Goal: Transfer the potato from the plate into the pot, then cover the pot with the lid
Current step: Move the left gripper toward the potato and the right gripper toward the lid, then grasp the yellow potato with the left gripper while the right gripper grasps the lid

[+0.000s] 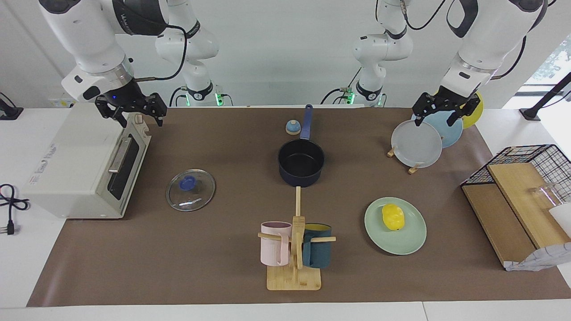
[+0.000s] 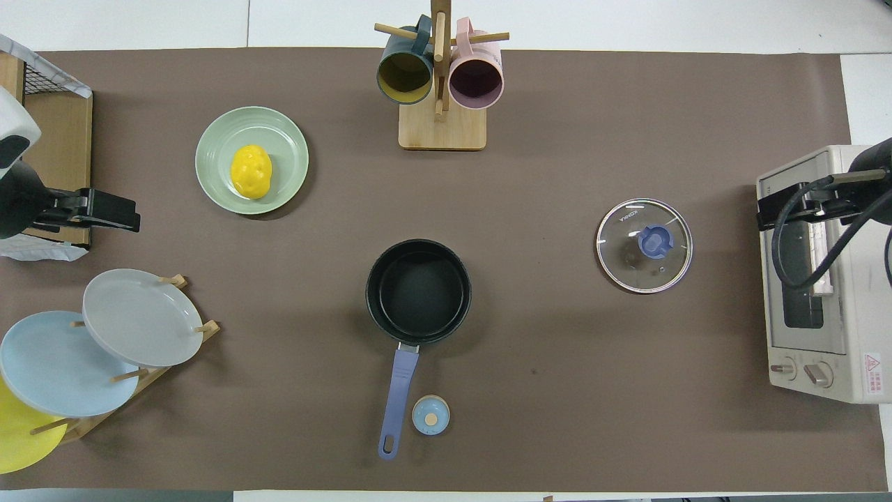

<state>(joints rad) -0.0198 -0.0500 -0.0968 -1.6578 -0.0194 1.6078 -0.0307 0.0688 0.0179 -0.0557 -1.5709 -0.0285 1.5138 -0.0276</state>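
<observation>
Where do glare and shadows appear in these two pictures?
In the overhead view, the lid carries thin white reflections near its rim, and the pot casts a soft shadow on the brown mat. In the facing view, bright daylight whitens the window corner.

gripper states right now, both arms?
Left gripper: open, holding nothing, over the left end of the table.
Right gripper: open, holding nothing, over the white toaster oven.

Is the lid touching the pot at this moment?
Apart. The overhead view shows the lid lying flat on the table, toward the right arm's end, with bare brown mat between it and the pot.
</observation>
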